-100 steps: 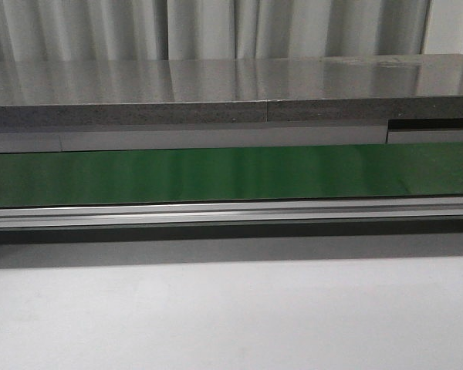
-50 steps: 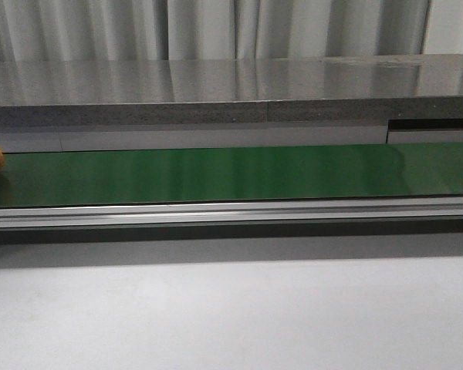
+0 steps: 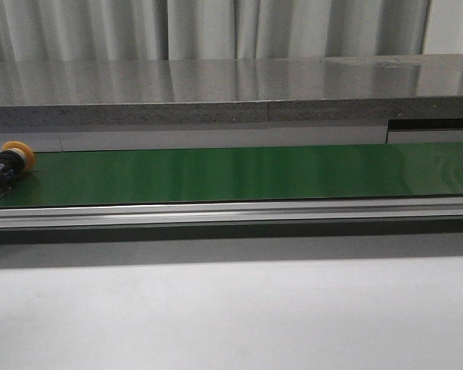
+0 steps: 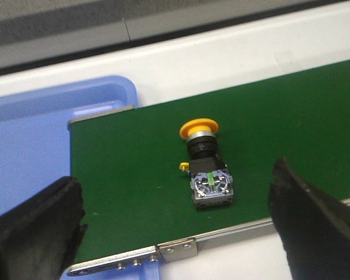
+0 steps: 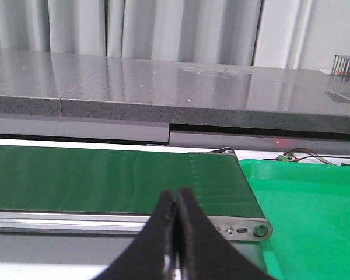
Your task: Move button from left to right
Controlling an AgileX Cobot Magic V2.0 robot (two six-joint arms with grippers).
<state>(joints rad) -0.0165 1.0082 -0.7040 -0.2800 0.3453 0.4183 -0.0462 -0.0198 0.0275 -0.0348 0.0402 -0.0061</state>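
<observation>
Since the earlier frame, the button [image 4: 205, 164] has advanced onto the left end of the green belt [image 3: 239, 173], lying on its side. Left gripper [image 4: 175, 224] fingers are spread wide; right gripper [image 5: 176, 233] fingers are pressed together. Body appears rigid and light; grasp the black housing, not the rounded cap.

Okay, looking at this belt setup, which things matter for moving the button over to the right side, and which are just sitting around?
Part of the job:
- button, lying on its side on the green belt
- left gripper, open, fingers either side of the button
- right gripper, shut

Just there:
- blue tray
- green tray
- grey counter
</observation>
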